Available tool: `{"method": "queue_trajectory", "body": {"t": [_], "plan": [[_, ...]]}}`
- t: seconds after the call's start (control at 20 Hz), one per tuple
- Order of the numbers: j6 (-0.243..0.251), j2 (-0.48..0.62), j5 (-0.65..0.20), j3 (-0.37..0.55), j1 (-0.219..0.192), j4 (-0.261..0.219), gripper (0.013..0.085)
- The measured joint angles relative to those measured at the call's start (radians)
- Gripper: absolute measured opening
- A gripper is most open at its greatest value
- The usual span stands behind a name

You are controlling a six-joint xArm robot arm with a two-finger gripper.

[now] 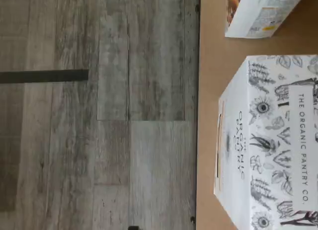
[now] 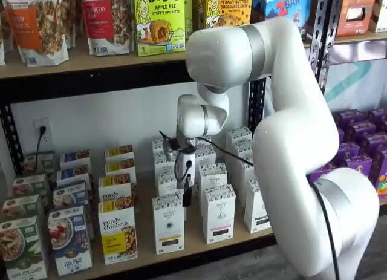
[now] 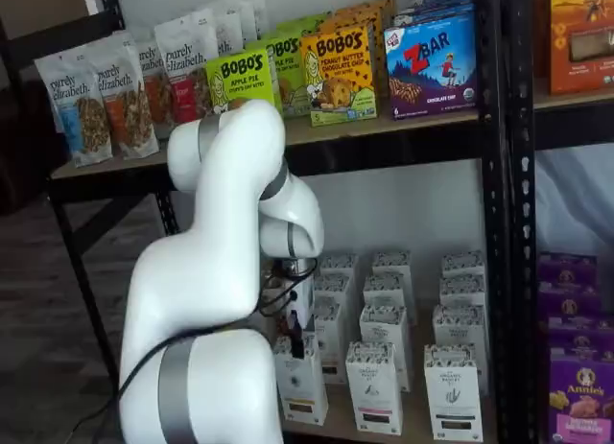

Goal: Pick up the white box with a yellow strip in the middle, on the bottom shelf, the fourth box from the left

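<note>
The white box (image 2: 168, 224) stands at the front of the bottom shelf (image 2: 193, 240), a tall white carton with a speckled top edge and a dark label low on its front. It also shows in a shelf view (image 3: 301, 382) and in the wrist view (image 1: 278, 140), where its patterned top reads "The Organic Pantry Co." My gripper (image 2: 187, 198) hangs just above the box's top right corner, and also shows in a shelf view (image 3: 296, 344). Only a black finger shows, side-on, so I cannot tell whether it is open. It holds nothing that I can see.
Like white cartons (image 2: 218, 214) (image 2: 256, 208) stand to the right and behind. A purely elizabeth box (image 2: 117, 230) and cereal boxes (image 2: 69, 239) stand to the left. Bobo's boxes (image 2: 158, 21) sit on the board above. Purple boxes (image 2: 363, 153) fill the rack to the right.
</note>
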Motion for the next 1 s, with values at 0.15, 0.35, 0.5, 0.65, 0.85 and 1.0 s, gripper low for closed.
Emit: {"method": "queue_trajectory", "body": {"t": [0.15, 0.35, 0.5, 0.65, 0.85, 1.0], "plan": [[-0.022, 0.031, 0.040, -0.062, 0.001, 0.033, 0.0850], [-0.012, 0.077, 0.080, -0.149, 0.007, 0.033, 0.0850], [0.000, 0.100, 0.078, -0.184, 0.009, 0.024, 0.0850], [0.015, 0.121, 0.091, -0.215, 0.009, 0.008, 0.0850], [0.031, 0.152, 0.109, -0.256, 0.009, -0.012, 0.0850], [0.034, 0.176, 0.121, -0.287, 0.008, -0.015, 0.0850]]}}
